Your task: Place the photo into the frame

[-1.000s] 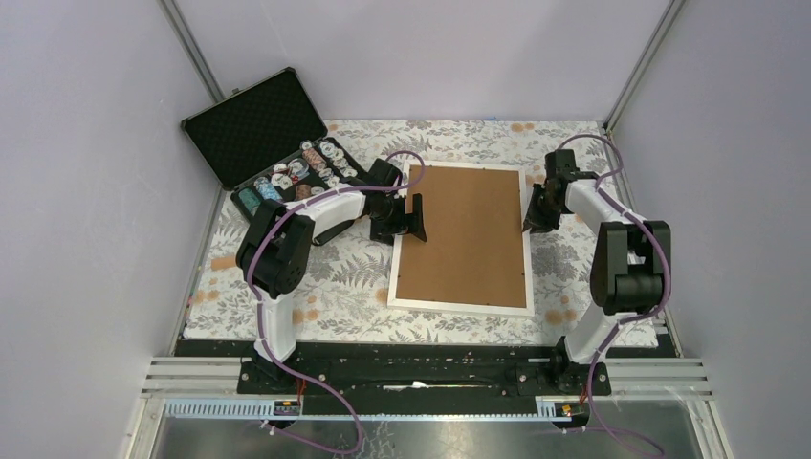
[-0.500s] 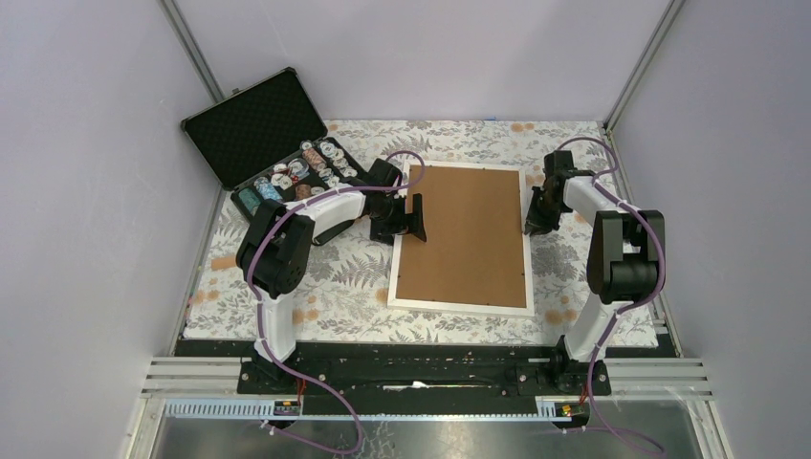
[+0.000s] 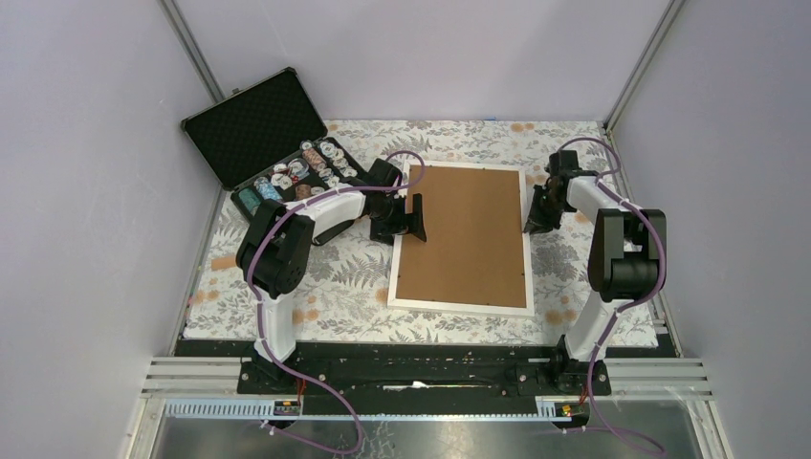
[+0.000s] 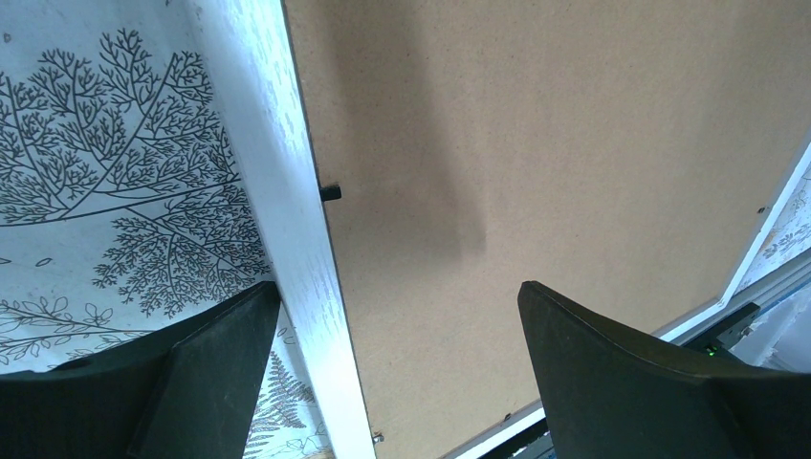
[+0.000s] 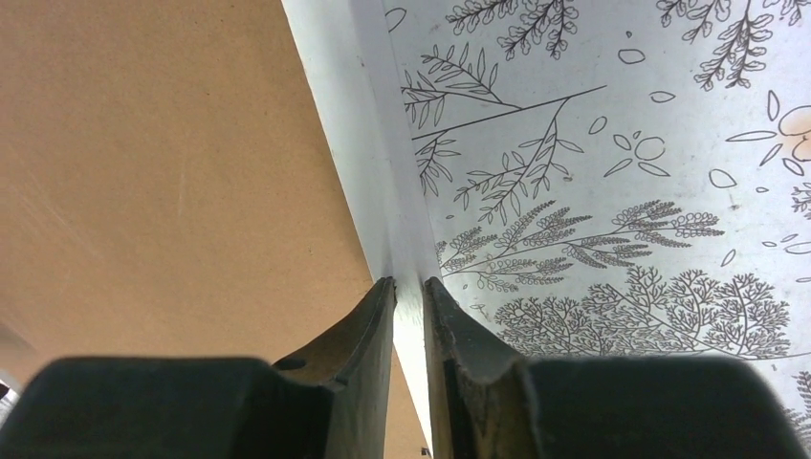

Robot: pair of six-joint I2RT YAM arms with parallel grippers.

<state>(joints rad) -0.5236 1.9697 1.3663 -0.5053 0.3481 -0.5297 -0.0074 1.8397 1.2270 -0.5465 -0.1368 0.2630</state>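
Right pincer [image 5: 409, 287] nips the frame [image 3: 461, 306] by its right rail; left pincer [image 4: 397, 296] gapes astride the left rail.
Frame lies face-down on the surface [image 3: 344, 277], backing board [image 3: 469, 234] in, photo unseen; next likely calls for freeing that board.

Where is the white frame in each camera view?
Top camera: the frame lies mid-table, between both arms.
Left wrist: its white edge runs diagonally, left of centre.
Right wrist: its edge runs from top centre down to the bottom.
Shared landmark: the brown backing board inside it.
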